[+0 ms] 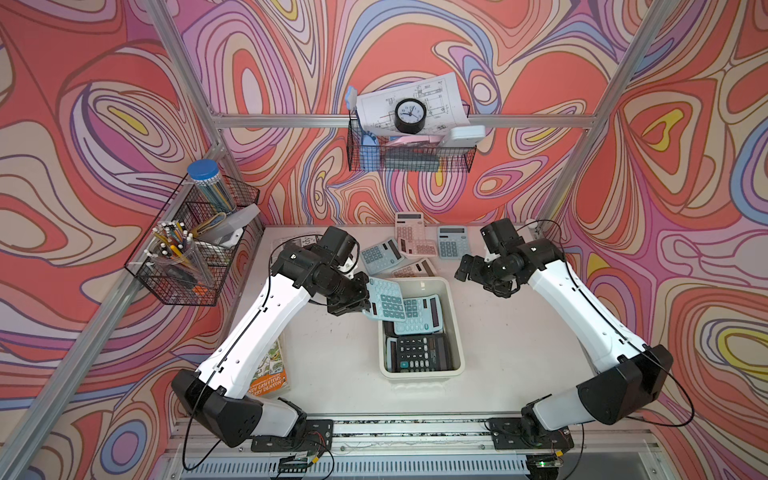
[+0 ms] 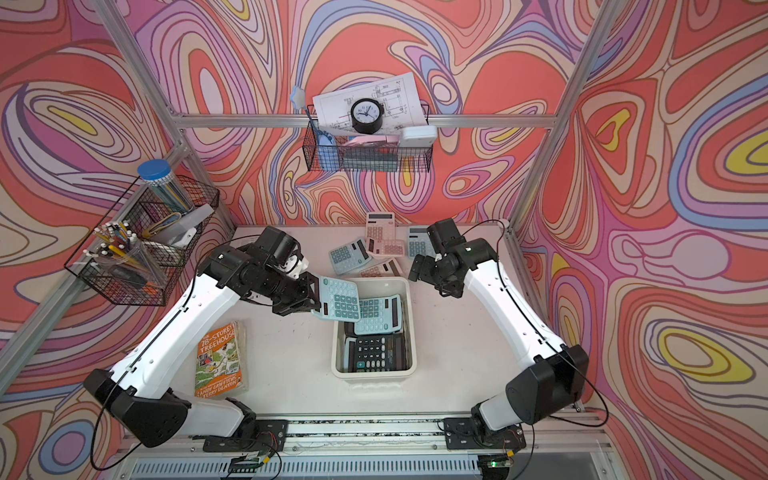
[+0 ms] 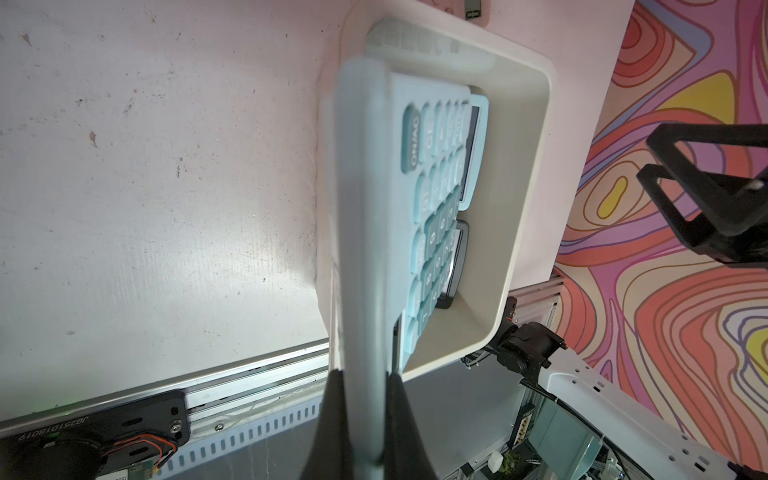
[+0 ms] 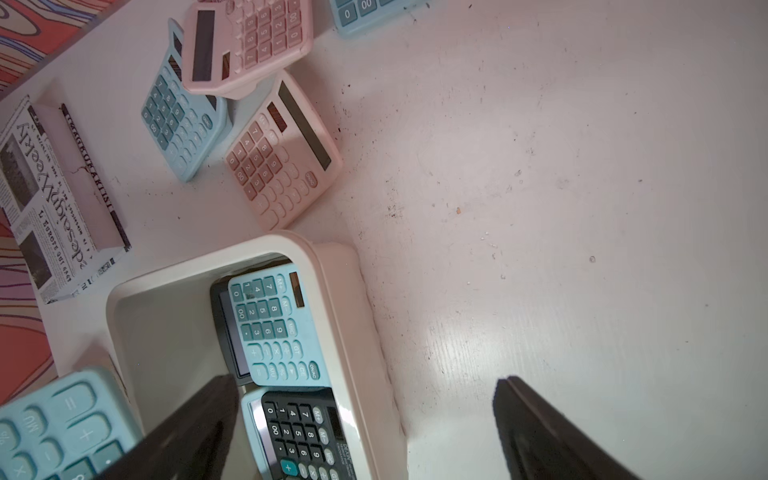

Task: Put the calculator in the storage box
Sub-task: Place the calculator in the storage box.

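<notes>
Left gripper [image 1: 365,301] [image 2: 318,301] [image 3: 361,399]: seen clenched on one long edge of the held calculator [image 1: 386,301] [image 2: 340,301] [image 3: 374,208]; the edge is pinched between both black fingers in the left wrist view.
Held calculator: light blue, tilted, keys turned upward; it is carried out from the jaws across the left rim of the storage box [image 1: 419,372] [image 2: 374,372] [image 3: 536,166], above the box's far-left corner; whether it is touched by anything inside cannot be told.
Storage box: cream-white, set near the middle of the table [image 1: 519,353]; a blue calculator [image 1: 417,316] [image 2: 380,316] [image 4: 274,324] is lodged aslant in the far half; a black calculator [image 1: 417,353] [image 2: 376,353] [image 4: 303,436] is laid in the near half.
Right gripper [image 1: 463,268] [image 4: 361,432]: jaws spread wide, nothing held; it is hung above the table just beyond the box's far-right corner.
Loose calculators: three pink [image 1: 409,226] [image 1: 417,247] [image 1: 413,269] and two blue [image 1: 380,255] [image 1: 451,242] are scattered behind the box; some are overlapped.
Book [image 2: 220,361]: orange cover, laid flat on the table beside the left arm.
</notes>
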{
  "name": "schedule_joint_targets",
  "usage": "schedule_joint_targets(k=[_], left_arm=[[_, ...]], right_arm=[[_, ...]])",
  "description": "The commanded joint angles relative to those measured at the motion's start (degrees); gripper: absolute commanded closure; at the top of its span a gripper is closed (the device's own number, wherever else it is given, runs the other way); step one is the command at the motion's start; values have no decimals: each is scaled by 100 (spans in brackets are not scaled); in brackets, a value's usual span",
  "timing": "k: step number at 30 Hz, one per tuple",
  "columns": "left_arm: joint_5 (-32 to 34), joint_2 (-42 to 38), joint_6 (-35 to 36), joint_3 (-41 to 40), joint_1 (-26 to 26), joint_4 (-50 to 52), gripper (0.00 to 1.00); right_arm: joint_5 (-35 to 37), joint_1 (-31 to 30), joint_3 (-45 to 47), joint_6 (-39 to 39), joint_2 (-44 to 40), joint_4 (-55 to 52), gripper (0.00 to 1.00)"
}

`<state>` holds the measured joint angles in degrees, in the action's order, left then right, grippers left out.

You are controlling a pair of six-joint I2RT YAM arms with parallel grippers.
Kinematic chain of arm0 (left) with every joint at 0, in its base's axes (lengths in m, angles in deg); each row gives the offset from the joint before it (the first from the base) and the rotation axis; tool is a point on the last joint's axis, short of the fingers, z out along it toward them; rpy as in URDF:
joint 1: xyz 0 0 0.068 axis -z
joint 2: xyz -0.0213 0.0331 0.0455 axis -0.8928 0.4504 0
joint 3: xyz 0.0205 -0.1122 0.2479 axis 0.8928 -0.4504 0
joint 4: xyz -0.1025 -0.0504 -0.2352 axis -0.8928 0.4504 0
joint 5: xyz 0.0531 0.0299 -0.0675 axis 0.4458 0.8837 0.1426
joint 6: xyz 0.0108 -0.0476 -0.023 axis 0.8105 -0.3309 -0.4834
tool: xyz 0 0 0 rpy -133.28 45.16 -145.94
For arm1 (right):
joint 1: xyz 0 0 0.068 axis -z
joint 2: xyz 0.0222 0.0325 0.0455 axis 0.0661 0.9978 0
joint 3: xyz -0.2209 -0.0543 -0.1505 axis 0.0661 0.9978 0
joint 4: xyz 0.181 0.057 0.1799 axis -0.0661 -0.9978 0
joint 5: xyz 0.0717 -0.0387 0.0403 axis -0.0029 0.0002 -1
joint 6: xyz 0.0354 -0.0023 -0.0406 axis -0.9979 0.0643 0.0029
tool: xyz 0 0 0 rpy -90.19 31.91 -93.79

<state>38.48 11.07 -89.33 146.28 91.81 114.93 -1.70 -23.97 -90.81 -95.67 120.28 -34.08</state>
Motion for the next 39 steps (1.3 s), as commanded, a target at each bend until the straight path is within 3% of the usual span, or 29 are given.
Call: schedule_joint_targets(k=[1, 7, 23, 35, 39], left_arm=[[42, 195, -25, -32, 153, -444, 100], [58, 652, 56, 115, 391, -782, 100], [-253, 1040, 182, -684, 545, -1721, 100], [-177, 1222, 285, -734, 544, -1641, 100], [-104, 1296, 327, -530, 548, -1443, 75]], right_arm=[[-217, 37, 41, -60, -9, 198, 2], [-315, 107, 105, -30, -41, 228, 2], [-633, 138, 139, 150, 164, 353, 2], [-761, 165, 111, 225, 255, 406, 2], [-792, 166, 117, 239, 258, 410, 2]])
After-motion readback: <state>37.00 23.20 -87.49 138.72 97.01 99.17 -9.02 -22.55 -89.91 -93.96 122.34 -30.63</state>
